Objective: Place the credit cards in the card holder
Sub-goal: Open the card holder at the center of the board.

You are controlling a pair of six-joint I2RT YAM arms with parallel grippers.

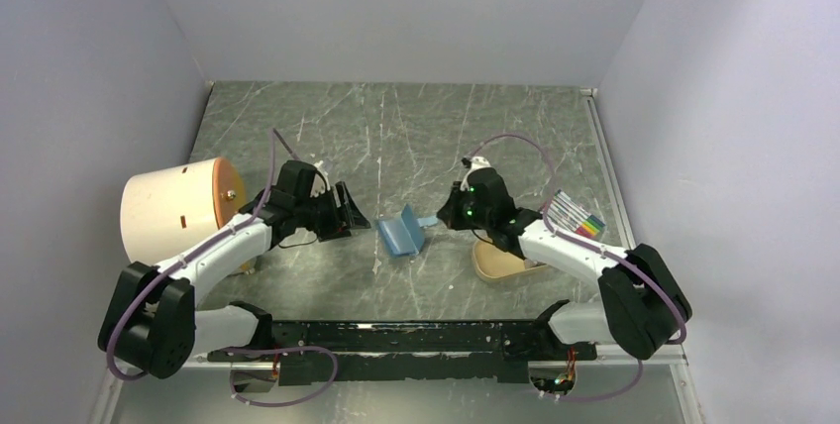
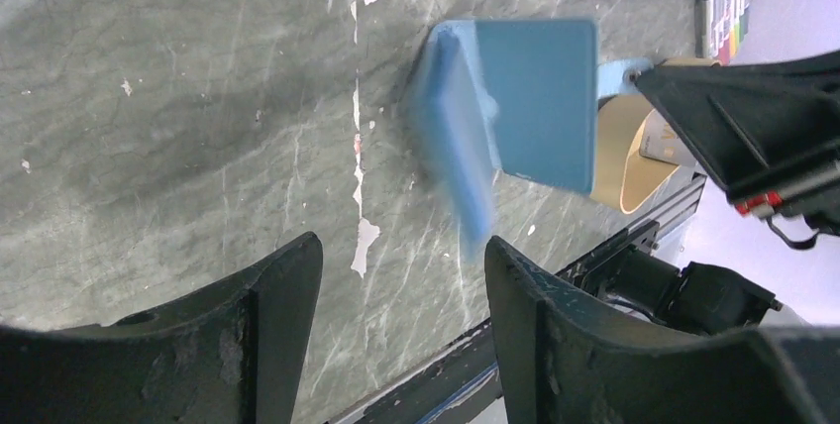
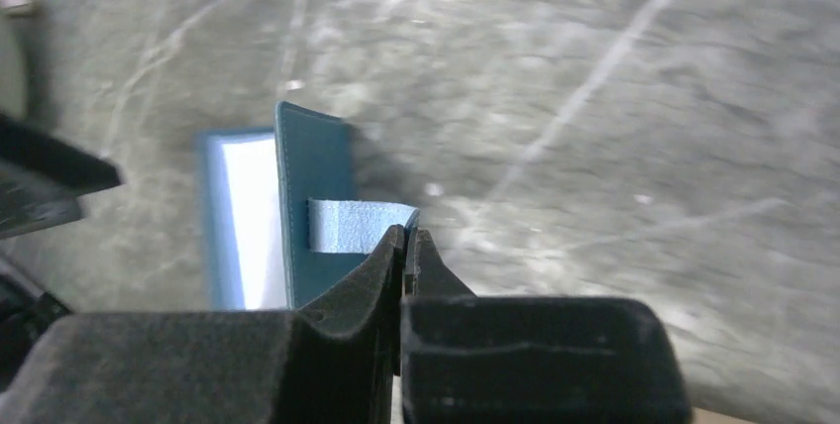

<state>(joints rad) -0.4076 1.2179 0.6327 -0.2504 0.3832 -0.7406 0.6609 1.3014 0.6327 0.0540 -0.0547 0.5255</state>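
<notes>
Card holder [image 1: 401, 233] mid worktop [image 1: 396, 127], propped half open; right gripper [image 3: 406, 246] pinches only its snap tab [image 3: 352, 224]. Left gripper [image 2: 401, 315] spread, empty, just left of holder. Risk: tab slips from thin pinch, or flap folds shut and holder slides when card pushed in. Credit cards not clearly seen; tan tray [image 1: 492, 267] mostly under right arm; holder blurred in wrist views, pale inner patch unreadable

Around the card holder [image 1: 401, 233] the tabletop [image 1: 416, 127] lies open toward 12 o'clock, but the spread left end effector [image 1: 349, 210] crowds 9 o'clock with a cream drum [image 1: 168, 208] beyond it, the right end effector [image 1: 439, 219] pinching the tab blocks 3 o'clock, and a tan tray [image 1: 495, 265] sits at 4 o'clock.
</notes>
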